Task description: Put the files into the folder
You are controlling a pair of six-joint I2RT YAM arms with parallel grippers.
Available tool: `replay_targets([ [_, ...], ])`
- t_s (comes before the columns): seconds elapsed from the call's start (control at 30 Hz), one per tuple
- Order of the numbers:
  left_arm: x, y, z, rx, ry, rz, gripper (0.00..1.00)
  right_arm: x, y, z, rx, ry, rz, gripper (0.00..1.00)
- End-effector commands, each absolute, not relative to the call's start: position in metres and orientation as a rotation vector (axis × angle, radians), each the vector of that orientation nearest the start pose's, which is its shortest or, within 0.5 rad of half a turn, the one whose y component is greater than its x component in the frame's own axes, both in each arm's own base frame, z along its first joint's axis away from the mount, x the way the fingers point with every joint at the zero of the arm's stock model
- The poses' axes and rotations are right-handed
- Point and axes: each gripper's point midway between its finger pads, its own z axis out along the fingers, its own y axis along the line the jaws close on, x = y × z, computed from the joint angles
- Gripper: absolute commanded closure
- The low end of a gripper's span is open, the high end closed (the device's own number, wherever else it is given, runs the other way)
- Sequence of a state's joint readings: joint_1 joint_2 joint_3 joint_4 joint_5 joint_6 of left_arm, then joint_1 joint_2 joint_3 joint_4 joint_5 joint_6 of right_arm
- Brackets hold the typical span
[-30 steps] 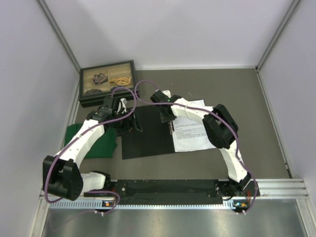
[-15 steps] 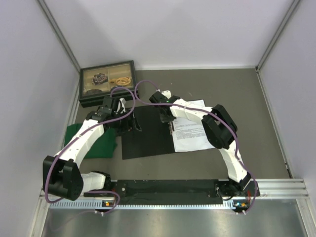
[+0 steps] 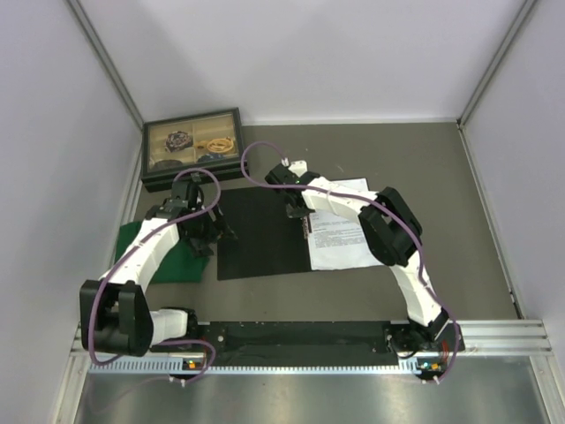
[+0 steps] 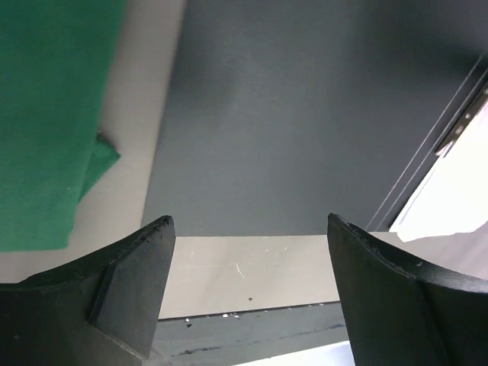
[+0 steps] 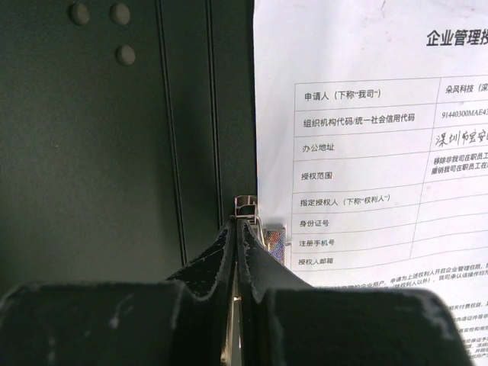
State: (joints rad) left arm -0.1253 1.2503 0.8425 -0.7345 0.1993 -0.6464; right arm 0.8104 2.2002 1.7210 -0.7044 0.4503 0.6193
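While the right gripper (image 5: 238,225) is pinched shut on the metal clip (image 5: 273,238) beside the printed sheet (image 5: 366,152) lying in the open folder (image 3: 260,234), and the left gripper (image 4: 249,221) hangs open at its left edge, a slipping clip could snap and skew the sheet.

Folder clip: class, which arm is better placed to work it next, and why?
Right. The right gripper is shut at the metal clip beside the printed sheet; the left gripper hangs open over the folder edge by the green cloth.
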Motion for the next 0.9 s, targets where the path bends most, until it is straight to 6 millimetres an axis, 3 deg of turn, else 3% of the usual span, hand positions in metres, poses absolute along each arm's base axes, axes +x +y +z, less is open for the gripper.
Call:
replay_targets([
  [0.0,0.241,-0.093,0.084,-0.754,2.722,-0.616,0.15,0.375,0.316,0.066,-0.157,2.524,0.006,1.0],
  [0.1,0.238,-0.101,0.082,-0.707,2.731,-0.699,0.14,0.378,0.32,0.074,-0.168,2.534,0.089,1.0],
  [0.3,0.235,-0.09,0.069,-0.729,2.707,-0.67,0.1,0.377,0.315,0.084,-0.17,2.545,0.165,1.0],
  [0.43,0.23,-0.103,0.076,-0.702,2.684,-0.79,0.09,0.377,0.309,0.099,-0.144,2.532,0.202,1.0],
  [0.6,0.228,-0.104,0.075,-0.722,2.663,-0.8,0.06,0.378,0.307,0.111,-0.152,2.515,0.246,1.0],
  [0.7,0.237,-0.102,0.077,-0.707,2.658,-0.786,0.05,0.375,0.304,0.109,-0.164,2.519,0.266,1.0],
  [0.87,0.275,-0.097,0.102,-0.634,2.589,-0.758,0.02,0.374,0.295,0.105,-0.165,2.518,0.295,1.0],
])
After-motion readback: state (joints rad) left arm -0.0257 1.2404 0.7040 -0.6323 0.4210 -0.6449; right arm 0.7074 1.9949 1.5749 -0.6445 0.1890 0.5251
